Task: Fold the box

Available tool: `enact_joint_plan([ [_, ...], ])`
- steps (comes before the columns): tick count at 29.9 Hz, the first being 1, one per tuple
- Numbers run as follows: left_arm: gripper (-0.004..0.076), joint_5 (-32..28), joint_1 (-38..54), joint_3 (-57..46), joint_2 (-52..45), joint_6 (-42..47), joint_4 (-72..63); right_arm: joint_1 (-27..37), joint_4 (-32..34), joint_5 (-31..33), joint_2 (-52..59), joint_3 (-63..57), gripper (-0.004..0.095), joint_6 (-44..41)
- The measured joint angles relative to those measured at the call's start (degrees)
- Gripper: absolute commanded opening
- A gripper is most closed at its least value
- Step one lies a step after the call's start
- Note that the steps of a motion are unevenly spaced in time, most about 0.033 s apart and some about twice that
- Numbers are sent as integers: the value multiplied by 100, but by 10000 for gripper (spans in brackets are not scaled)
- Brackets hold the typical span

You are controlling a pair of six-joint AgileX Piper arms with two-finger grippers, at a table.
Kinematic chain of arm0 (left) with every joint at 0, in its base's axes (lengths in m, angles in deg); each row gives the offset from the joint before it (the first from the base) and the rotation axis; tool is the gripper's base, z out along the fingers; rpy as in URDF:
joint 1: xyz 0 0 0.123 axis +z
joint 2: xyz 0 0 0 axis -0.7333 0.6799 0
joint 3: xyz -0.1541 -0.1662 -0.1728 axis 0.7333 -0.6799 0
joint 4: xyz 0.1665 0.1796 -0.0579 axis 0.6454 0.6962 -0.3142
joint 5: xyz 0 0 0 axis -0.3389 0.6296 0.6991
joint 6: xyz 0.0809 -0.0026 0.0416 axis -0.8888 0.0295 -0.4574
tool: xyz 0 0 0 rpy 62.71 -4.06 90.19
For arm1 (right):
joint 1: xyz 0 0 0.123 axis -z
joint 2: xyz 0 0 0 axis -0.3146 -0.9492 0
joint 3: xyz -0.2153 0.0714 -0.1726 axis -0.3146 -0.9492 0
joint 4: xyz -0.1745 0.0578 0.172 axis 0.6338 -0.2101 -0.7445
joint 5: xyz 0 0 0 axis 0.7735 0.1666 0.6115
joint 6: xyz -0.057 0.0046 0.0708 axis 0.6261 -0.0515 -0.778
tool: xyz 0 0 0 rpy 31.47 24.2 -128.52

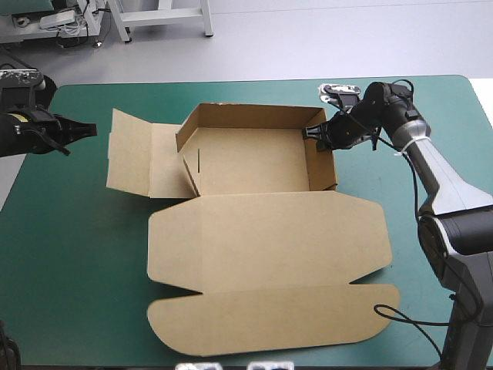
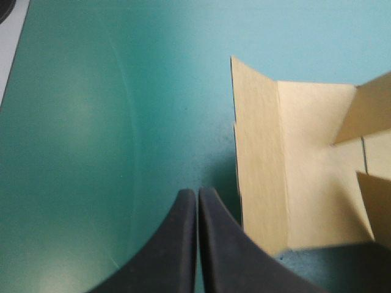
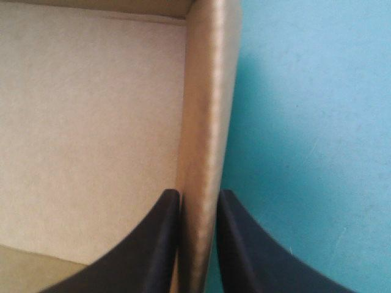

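the box lies open near the middle of the surface, on the teal-green cover. its tray sits toward the far edge, with the far wall and the right wall standing upright. on the tray's left side one panel stands at a slant across the far left corner, not squared up with the rest. beyond it the left flap is spread out on the cover toward the surface's left edge, its outer end bent up a little. the lid lies flat on the near side of the tray, and its rounded tuck flap is the part closest to me.

my right end effector straddles the right wall, close to the tray's far right corner. one of its black fingers is inside the tray over the pale floor and the other is outside over the cover, with the wall between them and running on ahead of the tips.

my left end effector has its fingers pressed together into a single point and holds nothing. it is over bare cover near the surface's left edge, apart from the box. the outer end of the left flap lies just ahead and to one side of its tip, near but not touching. the tip is well above the cover.
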Motion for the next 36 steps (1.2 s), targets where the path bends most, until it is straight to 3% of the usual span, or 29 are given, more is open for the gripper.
enact_joint_plan([
  [2, -2, 10, 0, 0, 37, -34, -54, -12, 7, -50, -61, -32, 489, 7],
  [9, -2, 29, 0, 0, 87, -64, -72, -11, 29, -146, -74, 153, 496, 385],
  [18, -2, 143, 0, 0, 87, -64, -27, -11, 183, 371, 148, 1813, 495, 307],
  [24, -2, 181, 0, 0, 87, -64, 12, -11, 680, 1070, 254, 2718, 495, -93],
  [31, -2, 268, 0, 0, 87, -64, 12, -5, 761, 1171, 247, 2612, 460, -656],
  [36, -3, 398, 0, 0, 87, -64, 16, -5, 670, 1171, 90, 1915, 422, -825],
])
